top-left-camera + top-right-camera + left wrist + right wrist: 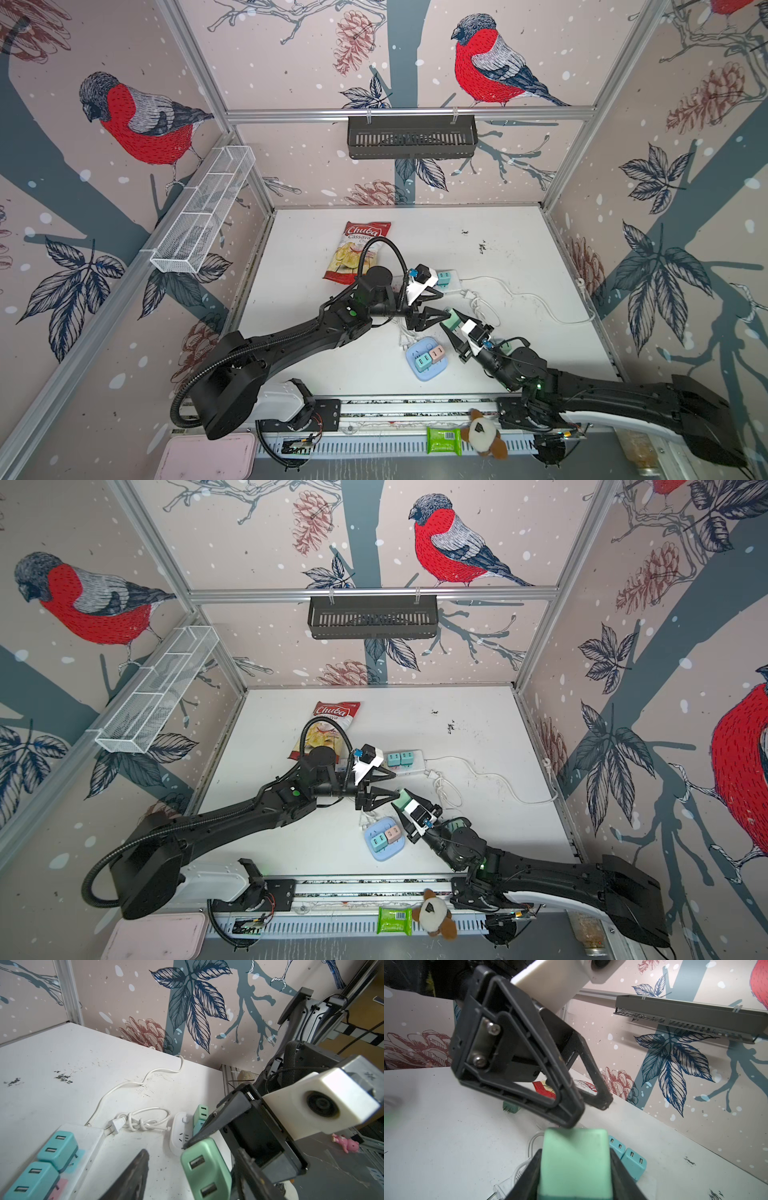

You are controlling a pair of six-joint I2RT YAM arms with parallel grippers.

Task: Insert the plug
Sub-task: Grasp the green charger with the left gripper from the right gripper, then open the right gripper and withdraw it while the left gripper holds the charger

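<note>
The plug (451,323) is a mint-green charger block with two USB slots, held above the table's middle in both top views (401,801). My right gripper (575,1159) is shut on it, one finger on each side of the plug (574,1165). My left gripper (439,305) is open and reaches in from the left. In the left wrist view the plug (205,1167) hangs between its jaws, close to one finger and well clear of the other finger (133,1176). A white power strip (456,283) carrying two teal chargers lies just behind.
A pale blue socket block (415,372) holding green and pink chargers lies near the front. A coiled white cord (478,305) and the strip's cable (519,295) trail right. A chips bag (359,251) lies behind the left arm. A plush toy (484,434) sits on the front rail.
</note>
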